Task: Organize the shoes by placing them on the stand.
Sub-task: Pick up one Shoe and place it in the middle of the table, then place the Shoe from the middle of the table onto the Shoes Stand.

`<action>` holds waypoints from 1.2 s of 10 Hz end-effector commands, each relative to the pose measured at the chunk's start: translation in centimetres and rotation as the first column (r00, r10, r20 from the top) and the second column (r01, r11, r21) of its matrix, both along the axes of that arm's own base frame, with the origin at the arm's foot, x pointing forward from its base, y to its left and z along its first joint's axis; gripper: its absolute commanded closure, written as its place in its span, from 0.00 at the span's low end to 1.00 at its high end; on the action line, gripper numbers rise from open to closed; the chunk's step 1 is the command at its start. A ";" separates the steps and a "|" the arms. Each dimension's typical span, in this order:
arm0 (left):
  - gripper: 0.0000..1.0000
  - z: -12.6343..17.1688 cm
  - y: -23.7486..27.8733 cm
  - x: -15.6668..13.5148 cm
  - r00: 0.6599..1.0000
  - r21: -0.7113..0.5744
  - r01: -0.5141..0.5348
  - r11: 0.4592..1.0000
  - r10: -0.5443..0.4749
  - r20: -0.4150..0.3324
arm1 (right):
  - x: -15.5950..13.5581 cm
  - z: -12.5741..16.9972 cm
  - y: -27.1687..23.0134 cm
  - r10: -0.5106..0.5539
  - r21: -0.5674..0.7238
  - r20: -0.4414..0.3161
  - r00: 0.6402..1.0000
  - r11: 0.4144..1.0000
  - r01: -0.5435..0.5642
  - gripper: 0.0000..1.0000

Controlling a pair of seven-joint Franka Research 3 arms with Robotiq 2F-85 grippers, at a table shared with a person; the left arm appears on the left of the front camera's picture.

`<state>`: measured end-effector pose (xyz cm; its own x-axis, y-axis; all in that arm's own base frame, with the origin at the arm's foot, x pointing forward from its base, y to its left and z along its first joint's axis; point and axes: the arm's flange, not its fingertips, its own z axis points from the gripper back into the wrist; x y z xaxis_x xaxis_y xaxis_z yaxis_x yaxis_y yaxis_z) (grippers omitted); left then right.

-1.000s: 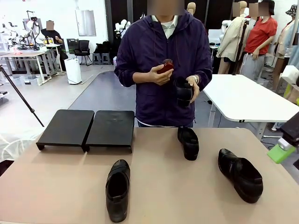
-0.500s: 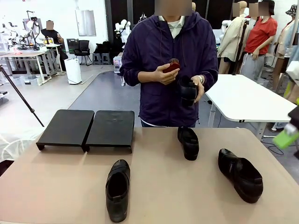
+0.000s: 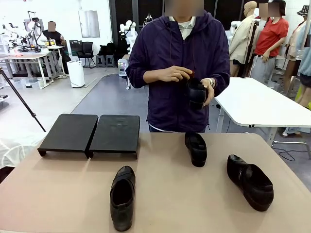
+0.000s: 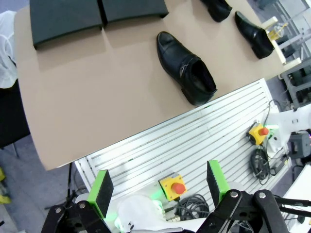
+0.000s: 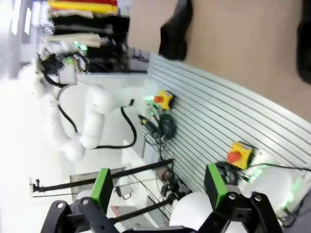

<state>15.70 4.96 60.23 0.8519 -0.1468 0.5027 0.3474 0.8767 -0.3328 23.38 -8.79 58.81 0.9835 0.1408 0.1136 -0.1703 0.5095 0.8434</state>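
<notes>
Stand [image 3: 90,132] mid-left on table [image 3: 58,194]. Near shoe [image 3: 122,197] lower centre, middle shoe [image 3: 196,148], right shoe [image 3: 250,181] apart. Fourth shoe [image 3: 196,93] in person's hand [image 3: 210,92]. Left gripper [image 4: 158,187], right gripper [image 5: 158,187]: fingers apart, empty.

front, centre: held shoe [image 3: 196,92] partly covered by the person's gripping hand [image 3: 210,90]; other hand [image 3: 171,74] closes over something too covered to tell | left wrist, top edge: stand [image 4: 68,17] and far shoe [image 4: 217,7] cut off | right wrist: whole frame blurred; shoe [image 5: 174,30] cut by top edge; dark shape [image 5: 305,48] at right edge cut off, unidentifiable
</notes>
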 end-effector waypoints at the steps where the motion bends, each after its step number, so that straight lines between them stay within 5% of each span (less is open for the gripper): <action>1: 0.00 0.0 -0.1 0.0 1.000 -0.004 0.008 1.000 -0.008 0.002 | -1.3 -1.8 -2.5 -0.098 0.114 0.069 0.993 0.989 0.090 0.00; 4: 0.00 0.0 -0.1 0.0 1.000 -0.004 0.008 1.000 -0.008 0.002 | -0.9 -3.0 -1.3 -0.076 -0.092 0.042 0.996 0.993 0.080 0.00; 6: 0.00 0.0 -0.1 0.0 1.000 -0.004 0.008 1.000 -0.008 0.002 | 0.0 -3.3 -0.9 -0.168 -0.210 0.061 0.984 0.962 0.177 0.00; 7: 0.00 0.0 -0.1 0.0 1.000 -0.004 0.008 1.000 -0.008 0.002 | -1.0 -2.8 -1.8 -0.103 -0.061 0.023 0.994 0.993 0.105 0.00; 12: 0.00 0.0 -0.1 0.0 1.000 -0.004 0.008 1.000 -0.008 0.002 | -1.0 -2.8 -1.8 -0.103 -0.061 0.023 0.994 0.993 0.105 0.00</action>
<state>15.70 4.96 60.23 0.8519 -0.1467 0.5027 0.3474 0.8767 -0.3329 22.29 -10.70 55.89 0.9916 0.0390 0.1231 -0.1221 0.5925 0.7962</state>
